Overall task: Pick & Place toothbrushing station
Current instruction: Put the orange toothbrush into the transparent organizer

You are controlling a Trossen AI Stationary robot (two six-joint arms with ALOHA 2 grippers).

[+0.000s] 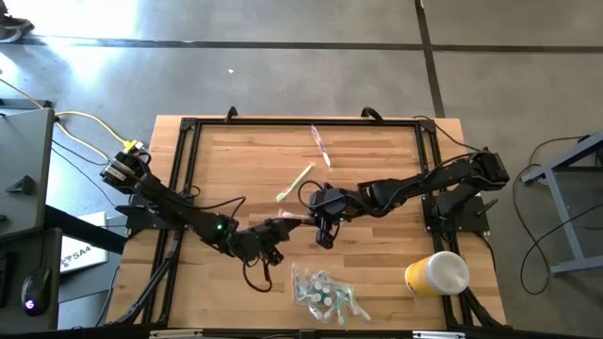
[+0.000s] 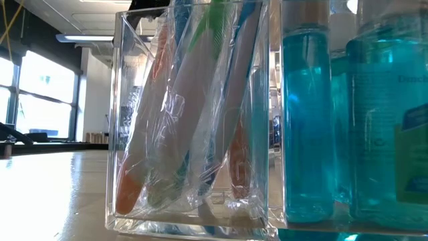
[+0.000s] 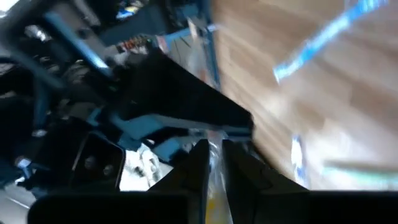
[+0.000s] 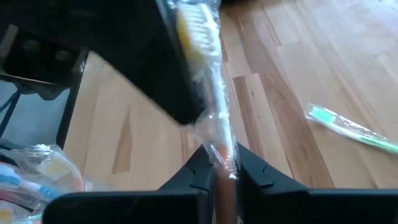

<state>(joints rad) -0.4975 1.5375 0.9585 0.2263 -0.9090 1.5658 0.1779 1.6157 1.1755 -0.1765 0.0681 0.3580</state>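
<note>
At mid-desk (image 1: pixel 377 273), the right tool (image 4: pixel 222 167) gripped a wrapped toothbrush (image 4: pixel 211 93). The left tool (image 3: pixel 214 163) pinched its other end.

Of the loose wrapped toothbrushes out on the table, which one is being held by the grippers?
The orange-handled, yellow-bristled toothbrush, pinched by the right gripper and left gripper. The green toothbrush and the pink toothbrush lie untouched on the table.

Left gripper (image 3: pixel 214 163) view blurred; wrapped toothbrush (image 4: pixel 214 118) beyond right gripper (image 4: pixel 222 168) half hidden (handle cut off).
</note>
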